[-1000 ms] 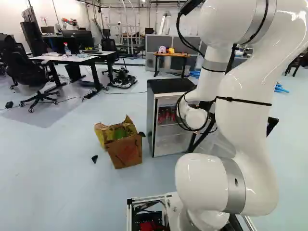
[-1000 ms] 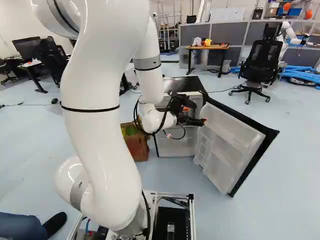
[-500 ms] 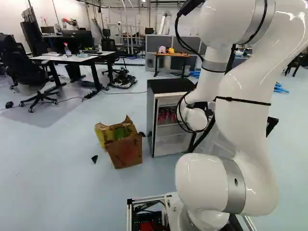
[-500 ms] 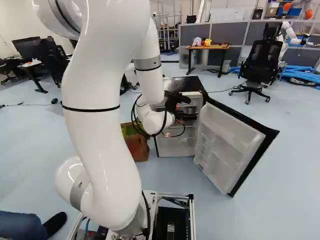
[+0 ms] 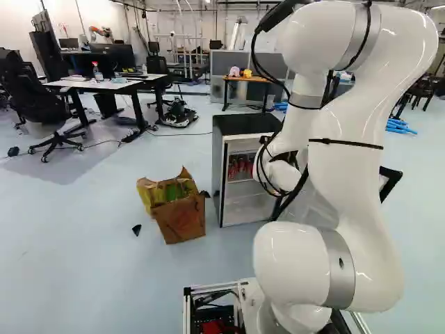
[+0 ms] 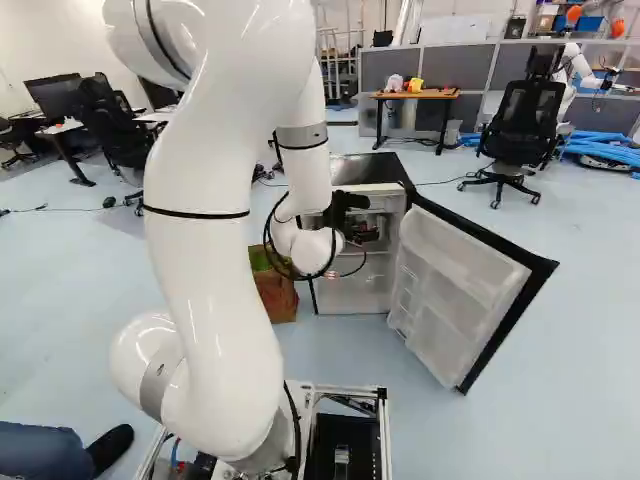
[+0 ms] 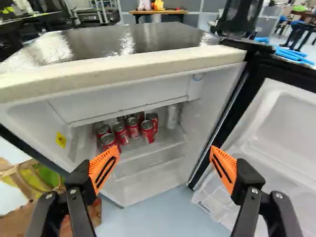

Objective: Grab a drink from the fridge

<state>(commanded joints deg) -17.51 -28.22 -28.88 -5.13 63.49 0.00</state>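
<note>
In the left base view, red cans sit on a shelf inside the open fridge. In the right base view, the gripper is small and dark before the fridge's opening, left of the swung-out door. In the wrist view, the gripper is spread wide, its orange pads well apart, holding and touching nothing; the cans stand grouped ahead, beyond the gap.
</note>
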